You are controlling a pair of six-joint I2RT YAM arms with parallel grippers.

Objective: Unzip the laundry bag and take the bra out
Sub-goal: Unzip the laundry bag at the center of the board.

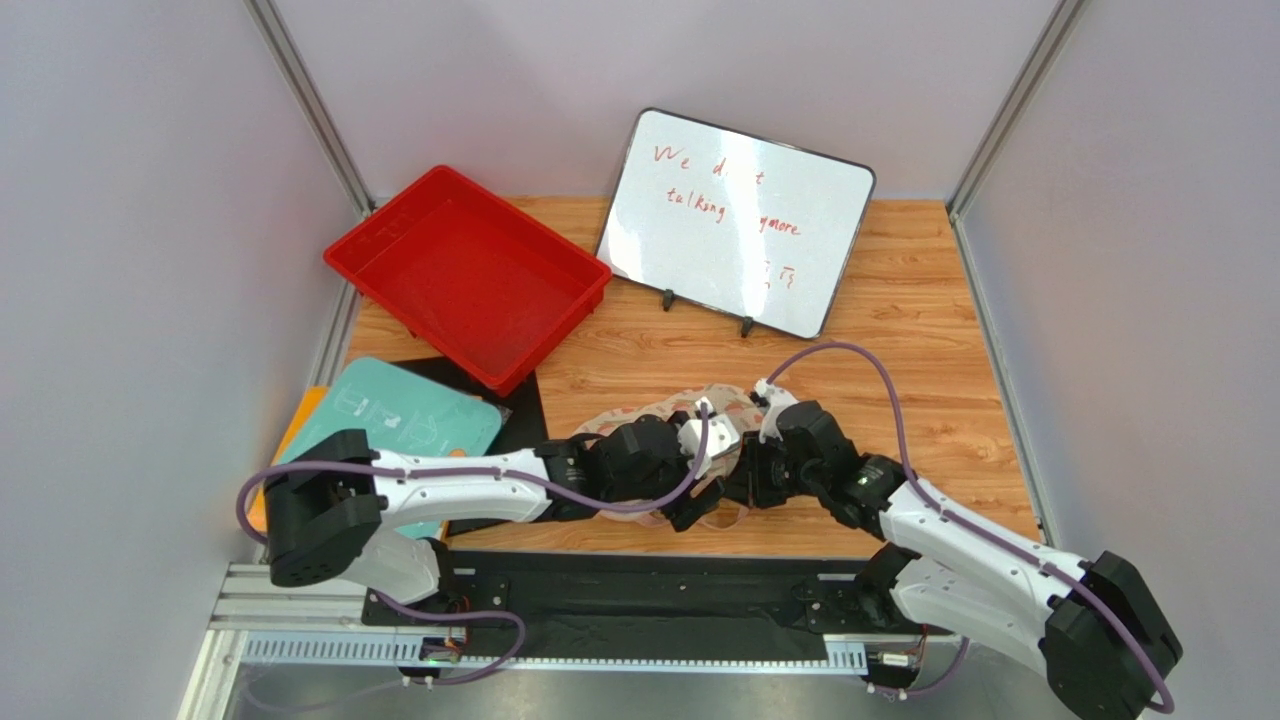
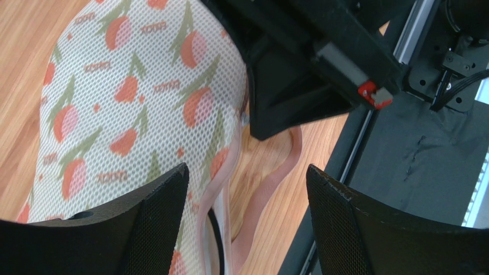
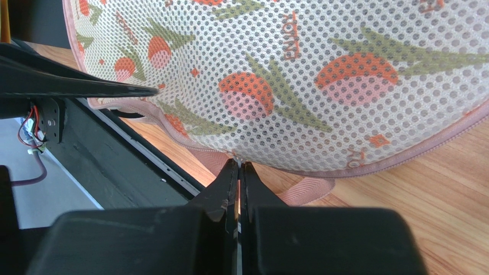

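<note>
The laundry bag (image 2: pixel 132 97), cream mesh with pink-red and green print, lies on the wood near the table's front edge; in the top view the laundry bag (image 1: pixel 669 408) is mostly covered by both wrists. My left gripper (image 2: pixel 247 172) stands open over its pink zipper edging (image 2: pixel 204 212) and pink loop (image 2: pixel 275 177), holding nothing. A thin dark strap (image 2: pixel 216 235) shows in a gap in the edging; the bra's cup is hidden. My right gripper (image 3: pixel 238 167) is shut on a small zipper pull at the bag's edge.
A red tray (image 1: pixel 466 278) sits at the back left, and a whiteboard (image 1: pixel 736 218) stands at the back centre. A teal board (image 1: pixel 398 413) lies at the left. The black base plate (image 2: pixel 413 149) and its rail run just beside the bag.
</note>
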